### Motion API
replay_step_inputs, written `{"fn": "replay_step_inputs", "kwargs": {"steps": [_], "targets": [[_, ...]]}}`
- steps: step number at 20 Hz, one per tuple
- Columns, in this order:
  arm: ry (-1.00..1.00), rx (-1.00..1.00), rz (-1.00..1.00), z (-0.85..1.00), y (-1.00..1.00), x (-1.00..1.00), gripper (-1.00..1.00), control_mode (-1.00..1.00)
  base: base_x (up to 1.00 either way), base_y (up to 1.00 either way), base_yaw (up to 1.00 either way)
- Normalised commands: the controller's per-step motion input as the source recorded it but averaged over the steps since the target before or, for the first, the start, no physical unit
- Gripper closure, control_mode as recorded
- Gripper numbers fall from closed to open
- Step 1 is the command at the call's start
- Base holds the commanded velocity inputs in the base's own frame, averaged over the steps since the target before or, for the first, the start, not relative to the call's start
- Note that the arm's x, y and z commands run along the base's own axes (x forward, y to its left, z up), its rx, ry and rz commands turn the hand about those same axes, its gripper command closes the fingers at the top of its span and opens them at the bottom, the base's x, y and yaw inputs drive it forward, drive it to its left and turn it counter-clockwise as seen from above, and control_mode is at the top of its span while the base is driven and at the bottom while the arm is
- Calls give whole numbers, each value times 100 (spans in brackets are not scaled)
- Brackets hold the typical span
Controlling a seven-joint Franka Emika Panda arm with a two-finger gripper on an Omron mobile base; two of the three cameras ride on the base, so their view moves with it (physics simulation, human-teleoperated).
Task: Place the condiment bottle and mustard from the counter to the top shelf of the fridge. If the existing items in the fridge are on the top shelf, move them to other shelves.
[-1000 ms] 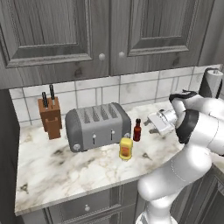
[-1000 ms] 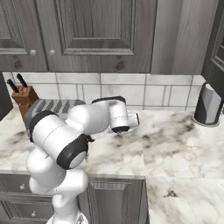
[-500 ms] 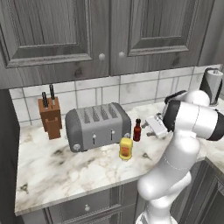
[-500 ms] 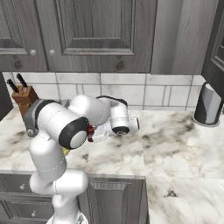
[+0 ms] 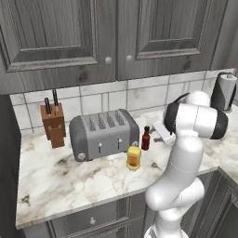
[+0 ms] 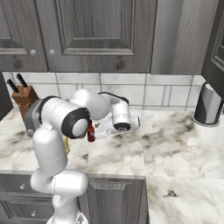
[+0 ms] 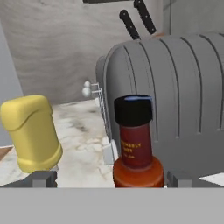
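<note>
The condiment bottle point(image 7: 134, 146), red-orange with a black cap, stands upright on the counter point(image 5: 69, 179) just in front of my gripper point(image 7: 110, 178). It lies between the two open fingertips point(image 7: 42, 178), a little right of centre, and nothing is gripped. The mustard point(image 7: 31, 133), a squat yellow bottle, stands to its left in the hand view. From the left base, the condiment bottle point(image 5: 146, 138) is beside the toaster's right end and the mustard point(image 5: 134, 158) is nearer the counter's front. My hand point(image 6: 118, 123) reaches low toward the condiment bottle point(image 6: 91, 134). The fridge is out of view.
A grey four-slot toaster point(image 5: 104, 135) stands right behind the bottle. A wooden knife block point(image 5: 53, 124) sits at the back left. A paper towel roll point(image 5: 224, 90) is at the far right by the wall. Dark wall cabinets point(image 5: 116, 32) hang overhead.
The arm has folded and swung its hand down and left across the counter, closer to the condiment bottle. The jaws stayed open. Bottles and toaster have not moved.
</note>
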Motion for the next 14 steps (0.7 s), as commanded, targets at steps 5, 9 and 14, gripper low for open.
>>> {"fn": "replay_step_inputs", "kwargs": {"steps": [5, 9, 14], "targets": [[-2, 0, 0, -7, 21, 0, -100, -100, 0, 0, 0], [-1, 0, 0, -3, 20, 6, -100, -100, 0, 0, 0], [-2, 0, 0, -1, 4, 30, -100, -100, 0, 0, 0]]}}
